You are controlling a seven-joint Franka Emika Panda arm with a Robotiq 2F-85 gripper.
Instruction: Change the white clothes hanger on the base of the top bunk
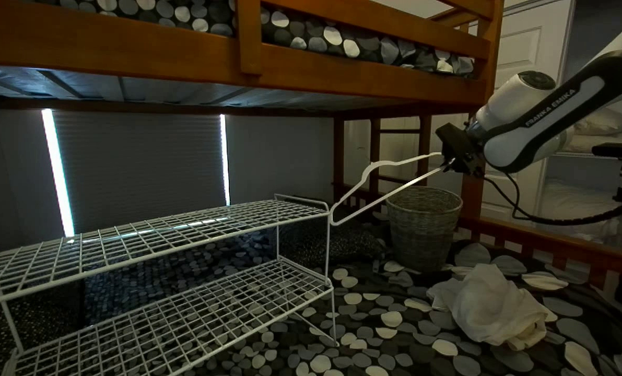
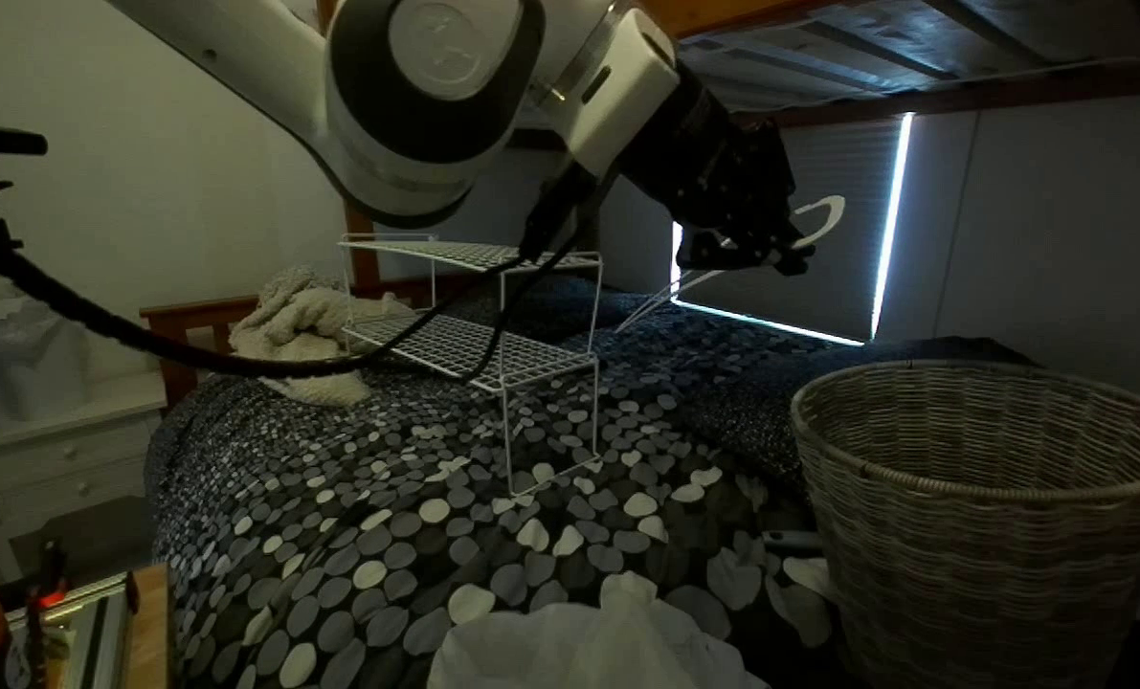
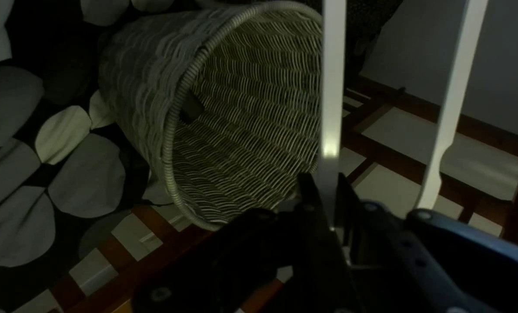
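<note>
Toward the left edge of the lower bed (image 1: pixel 363 334), in an exterior view, a white wire rack (image 1: pixel 185 248) is standing upright, its two mesh tiers reaching toward the middle of that surface; behind it a drawn blind (image 1: pixel 138 177) is glowing along both its sides. Overhead, the base of the top bunk (image 1: pixel 133 49) is running from left to right as a long brown rail, with pebble-patterned bedding (image 1: pixel 331 36) showing above. Rightward of the rack, the white clothes hanger (image 1: pixel 394 194) is slanting through the air, lower than that base and apart from it, its rounded end appearing just beside the rack's upper corner. A woven basket (image 1: pixel 423 230) is standing near the bed's slatted right edge. Higher and farther right, the gripper (image 1: pixel 449 163) is grasping the hanger: in the wrist view, its fingers (image 3: pixel 307 195) are clenching one straight bar, while a second bar is passing to their right. In an exterior view, a curved part (image 2: pixel 838 212) of the hanger is projecting beyond the gripper. Toward the near right corner of the bed, crumpled white cloth (image 1: pixel 493 308) is lying, and the white robot arm (image 1: pixel 546 115) is slanting at far right, higher than the bed.
</note>
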